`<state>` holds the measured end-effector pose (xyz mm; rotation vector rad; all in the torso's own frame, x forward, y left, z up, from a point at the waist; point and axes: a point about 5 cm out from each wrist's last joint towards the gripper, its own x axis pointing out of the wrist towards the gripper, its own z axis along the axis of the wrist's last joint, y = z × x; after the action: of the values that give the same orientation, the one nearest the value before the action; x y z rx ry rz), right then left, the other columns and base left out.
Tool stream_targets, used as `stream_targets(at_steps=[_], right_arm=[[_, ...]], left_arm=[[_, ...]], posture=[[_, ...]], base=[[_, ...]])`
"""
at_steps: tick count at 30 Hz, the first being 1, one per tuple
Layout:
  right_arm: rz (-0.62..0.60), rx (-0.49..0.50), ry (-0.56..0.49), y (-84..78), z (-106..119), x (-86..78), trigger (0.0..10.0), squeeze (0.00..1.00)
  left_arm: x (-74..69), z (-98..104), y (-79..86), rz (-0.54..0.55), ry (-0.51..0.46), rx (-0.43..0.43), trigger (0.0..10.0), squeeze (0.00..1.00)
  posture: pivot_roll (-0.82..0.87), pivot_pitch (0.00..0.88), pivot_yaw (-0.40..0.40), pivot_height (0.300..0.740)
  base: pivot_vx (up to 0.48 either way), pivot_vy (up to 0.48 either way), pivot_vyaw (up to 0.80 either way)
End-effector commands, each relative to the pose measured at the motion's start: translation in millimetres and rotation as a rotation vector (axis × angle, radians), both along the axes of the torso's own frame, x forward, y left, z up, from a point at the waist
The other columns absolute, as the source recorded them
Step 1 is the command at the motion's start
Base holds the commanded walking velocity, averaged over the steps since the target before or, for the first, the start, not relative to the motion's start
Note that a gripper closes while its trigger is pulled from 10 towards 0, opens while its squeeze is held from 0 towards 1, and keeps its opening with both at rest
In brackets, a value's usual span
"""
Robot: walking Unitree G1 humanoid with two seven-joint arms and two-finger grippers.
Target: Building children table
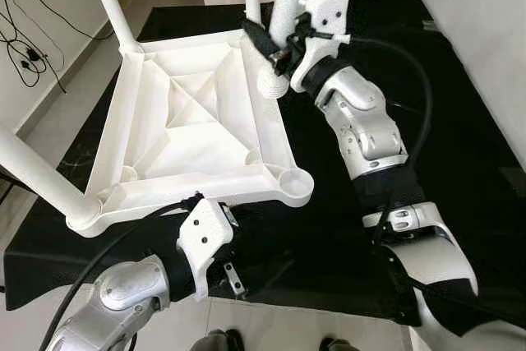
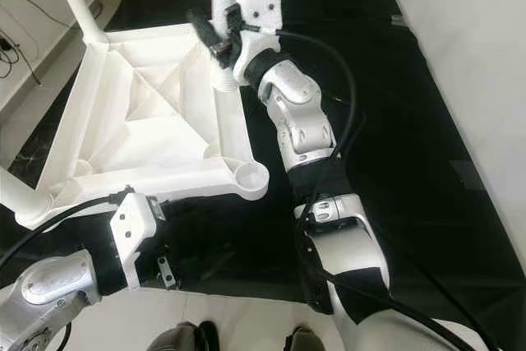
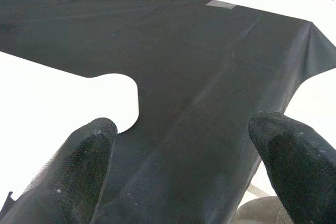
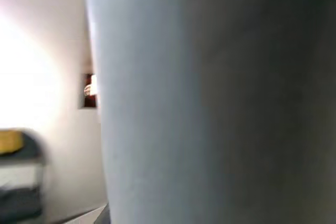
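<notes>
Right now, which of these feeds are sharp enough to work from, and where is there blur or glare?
Both eye views are sharp and evenly lit. The right wrist view is a soft blur, the white table leg too close to focus. The left wrist view is sharp on the black cloth, but the white tabletop is blown out.

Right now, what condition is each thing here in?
Tabletop: upside down on the black cloth.
Near-right corner socket: empty.
Table leg: upright, gripped by right gripper.
Left gripper: open, holding nothing.
</notes>
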<state>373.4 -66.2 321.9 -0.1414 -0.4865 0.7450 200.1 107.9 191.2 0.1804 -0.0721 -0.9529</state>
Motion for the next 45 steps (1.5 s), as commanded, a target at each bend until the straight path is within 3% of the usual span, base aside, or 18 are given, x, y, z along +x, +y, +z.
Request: stream_targets(at_steps=[1, 8, 13, 15, 17, 20, 23, 30, 34, 45], right_arm=[[0.050, -0.020, -0.023, 5.0, 1.7, -4.9, 10.0, 0.00], [0.182, -0.065, -0.005, 12.4, 1.0, -12.3, 10.0, 0.00], [0.455, -0.153, 0.027, 7.5, -7.0, -28.2, 10.0, 0.00], [0.499, -0.179, 0.020, 4.3, -9.1, -31.1, 10.0, 0.00], [0.682, -0.275, 0.087, -16.5, -19.6, -38.8, 10.0, 0.00], [0.762, -0.314, 0.117, -25.0, -23.1, -43.1, 10.0, 0.00], [0.985, -0.394, 0.152, -30.5, -29.1, -62.3, 10.0, 0.00], [1.059, -0.448, 0.143, -25.3, -40.5, -71.3, 10.0, 0.00], [0.961, -0.468, 0.090, -17.5, -46.3, -62.6, 10.0, 0.00], [0.995, -0.505, 0.097, -23.3, -43.4, -64.8, 10.0, 0.00]], left_arm=[[-3.0, -1.2, 2.5, 0.017, -0.009, 0.022, 10.0, 0.00], [-5.6, -4.1, 3.4, 0.069, 0.007, 0.001, 10.0, 0.00], [-14.4, -6.9, 3.5, 0.056, 0.032, -0.006, 10.0, 0.00], [-16.4, -7.4, 3.2, 0.052, 0.037, -0.006, 10.0, 0.00], [-32.8, -12.5, 1.1, 0.018, 0.102, -0.021, 10.0, 0.00], [-41.0, -15.5, 0.5, 0.005, 0.145, -0.031, 10.0, 0.00], [-63.8, -24.8, -1.9, 0.033, 0.259, -0.074, 10.0, 0.00], [-71.1, -26.1, -2.8, 0.094, 0.264, -0.091, 10.0, 0.00], [-71.6, -25.4, 4.9, 0.185, 0.293, -0.177, 10.0, 0.00], [-87.1, -21.9, -0.5, 0.132, 0.353, -0.222, 10.0, 0.00]], posture=[[0.05, 0.173, 0.063, 0.740], [0.05, 0.186, 0.056, 0.740], [0.05, 0.202, 0.052, 0.740], [0.05, 0.202, 0.052, 0.740], [0.06, 0.231, 0.046, 0.740], [0.06, 0.234, 0.045, 0.740], [0.06, 0.271, 0.045, 0.740], [0.08, 0.293, 0.048, 0.740], [0.10, 0.325, 0.060, 0.740], [0.10, 0.368, 0.073, 0.740]], base=[[0.000, 0.000, 0.00], [0.000, 0.000, 0.00], [0.000, 0.000, 0.00], [0.000, 0.000, 0.00], [0.000, 0.000, 0.00], [0.000, 0.000, 0.00], [0.000, 0.000, 0.00], [0.000, 0.000, 0.00], [0.000, 0.000, 0.00], [0.000, 0.000, 0.00]])
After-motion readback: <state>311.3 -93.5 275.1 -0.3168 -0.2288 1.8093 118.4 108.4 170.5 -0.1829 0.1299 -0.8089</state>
